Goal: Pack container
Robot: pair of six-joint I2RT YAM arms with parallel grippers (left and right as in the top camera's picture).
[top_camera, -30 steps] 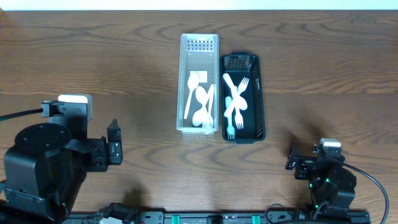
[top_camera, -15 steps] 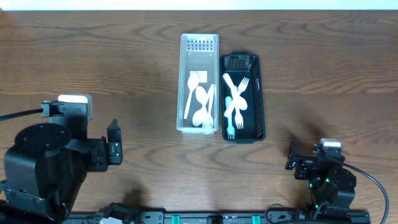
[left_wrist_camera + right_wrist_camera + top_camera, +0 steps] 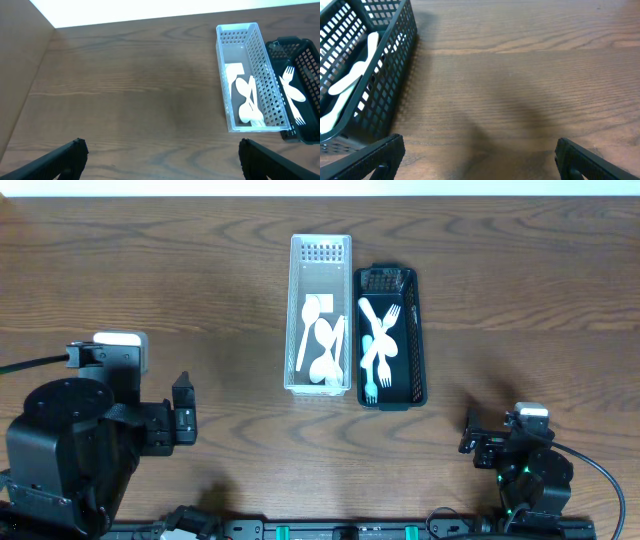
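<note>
A clear white perforated bin (image 3: 296,300) stands mid-table with white spoons (image 3: 322,350) in it; it also shows in the left wrist view (image 3: 264,85). Right beside it is a dark mesh bin (image 3: 417,330) holding white forks (image 3: 378,345); the right wrist view shows its near wall (image 3: 385,95). My left gripper (image 3: 160,155) is open and empty at the near left, far from the bins. My right gripper (image 3: 480,155) is open and empty at the near right, with the dark bin to its left.
The wooden table (image 3: 150,290) runs around the two bins. My left arm base (image 3: 70,445) and right arm base (image 3: 525,470) sit at the near edge. The table's far edge (image 3: 130,20) meets a white surface.
</note>
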